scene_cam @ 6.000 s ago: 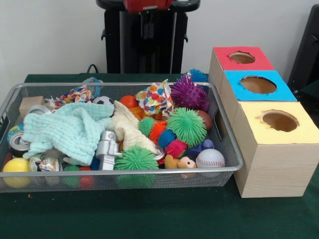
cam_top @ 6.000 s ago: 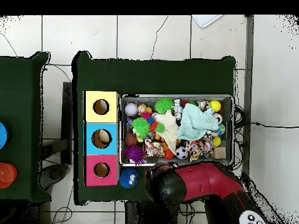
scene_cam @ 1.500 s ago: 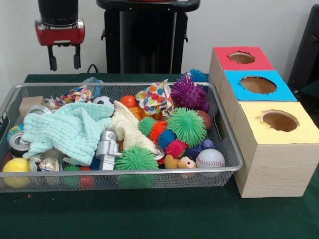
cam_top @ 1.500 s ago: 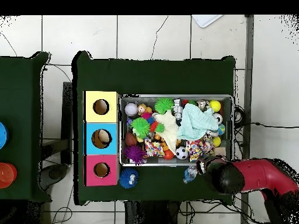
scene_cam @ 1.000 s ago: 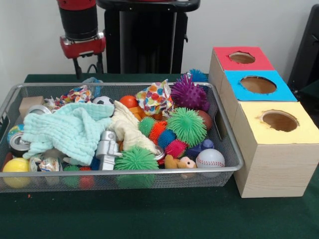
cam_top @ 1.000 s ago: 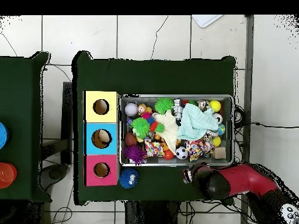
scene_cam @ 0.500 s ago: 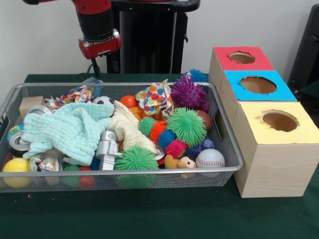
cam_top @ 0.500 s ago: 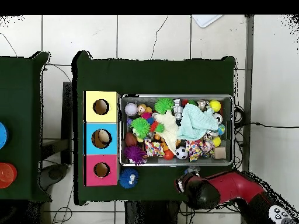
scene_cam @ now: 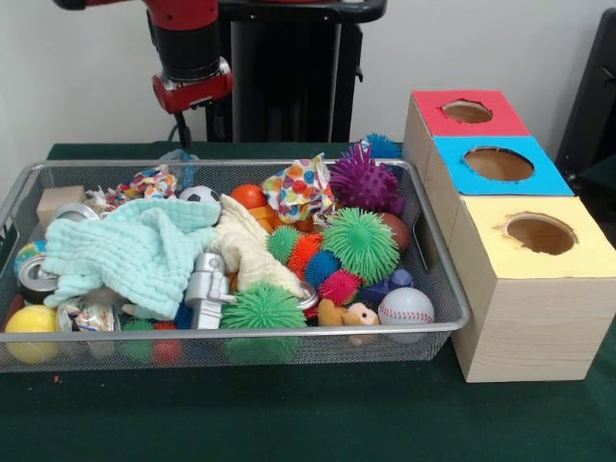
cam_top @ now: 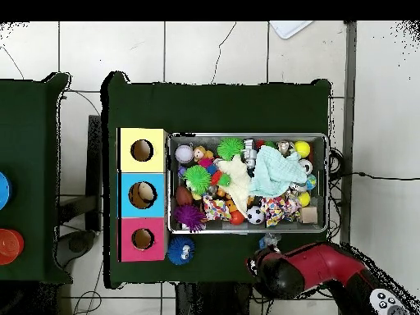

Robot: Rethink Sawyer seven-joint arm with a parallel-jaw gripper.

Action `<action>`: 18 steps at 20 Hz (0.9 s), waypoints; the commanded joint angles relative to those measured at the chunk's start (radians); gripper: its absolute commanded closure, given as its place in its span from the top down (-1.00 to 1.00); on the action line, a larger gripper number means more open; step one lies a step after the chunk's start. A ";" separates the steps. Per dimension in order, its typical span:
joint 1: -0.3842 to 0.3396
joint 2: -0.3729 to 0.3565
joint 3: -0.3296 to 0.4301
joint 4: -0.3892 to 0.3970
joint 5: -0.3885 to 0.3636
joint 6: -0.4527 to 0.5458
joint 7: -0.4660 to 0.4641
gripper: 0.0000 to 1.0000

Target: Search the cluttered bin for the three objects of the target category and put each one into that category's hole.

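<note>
Behind the wire bin (scene_cam: 438, 289), above its far rim, hangs the hand (scene_cam: 183, 132); only one dark finger shows, so its opening cannot be told, and nothing is seen in its hold. Below, the bin holds a mint cloth (scene_cam: 135, 252), spiky green ball (scene_cam: 360, 243), purple spiky ball (scene_cam: 364, 181), baseball (scene_cam: 405, 306). Beside the bin on the green bench (scene_cam: 308, 414) stand red (scene_cam: 467, 112), blue (scene_cam: 498, 164) and yellow holes (scene_cam: 540, 234).

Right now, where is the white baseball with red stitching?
In the front view, the white baseball with red stitching lies in the wire-mesh bin's near right corner, beside the small tan plush toy, close to the yellow-topped box.
</note>
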 commanded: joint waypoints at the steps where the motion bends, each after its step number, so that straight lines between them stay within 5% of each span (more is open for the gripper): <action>1: 0.019 -0.023 -0.021 -0.048 -0.054 -0.028 -0.039 1.00; 12: 0.060 0.017 -0.084 -0.058 -0.126 -0.090 0.038 1.00; 18: 0.051 -0.034 -0.088 -0.046 -0.107 -0.086 0.011 1.00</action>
